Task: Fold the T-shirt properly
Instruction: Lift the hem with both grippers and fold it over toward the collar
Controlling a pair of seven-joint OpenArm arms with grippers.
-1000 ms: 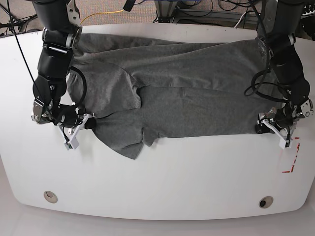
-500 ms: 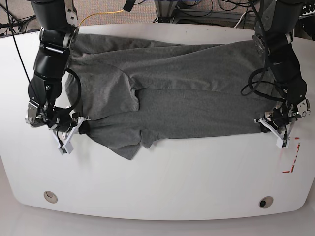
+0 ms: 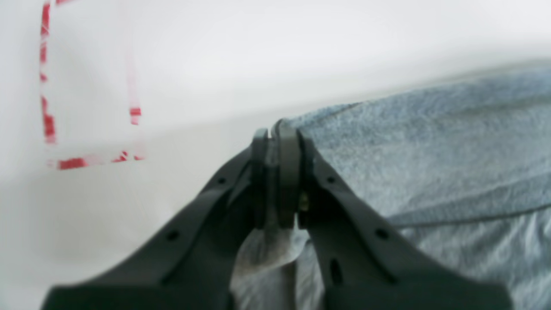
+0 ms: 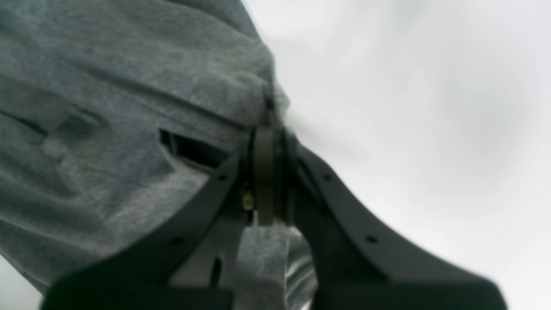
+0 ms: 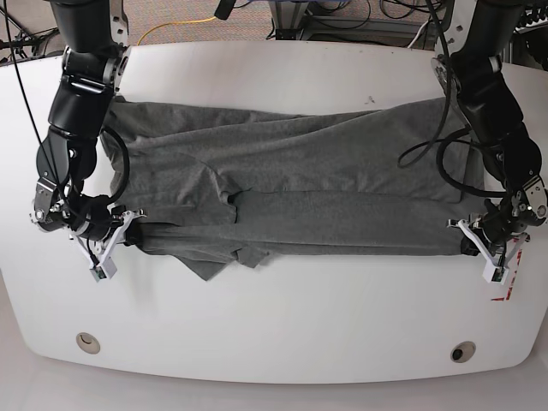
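Surface: white rounded table [image 5: 282,330], bare along its near side.
Shirt: heather-grey short-sleeved cotton T-shirt [image 5: 291,184] lies spread lengthwise across the table's middle, wrinkled, one sleeve flap drooping at its near edge.
Handling: probably soft, light and limp; it sags between grips, so corners and hems are best to hold.
Left gripper [image 3: 275,148]: jaws pinched tight on the shirt's near corner.
Right gripper [image 4: 269,135]: clamped on the opposite near edge.
Edges: red tape marks [image 5: 507,287] just beside the left gripper; open table toward the front.

T-shirt [image 5: 291,193] seemingly pinched both ends.
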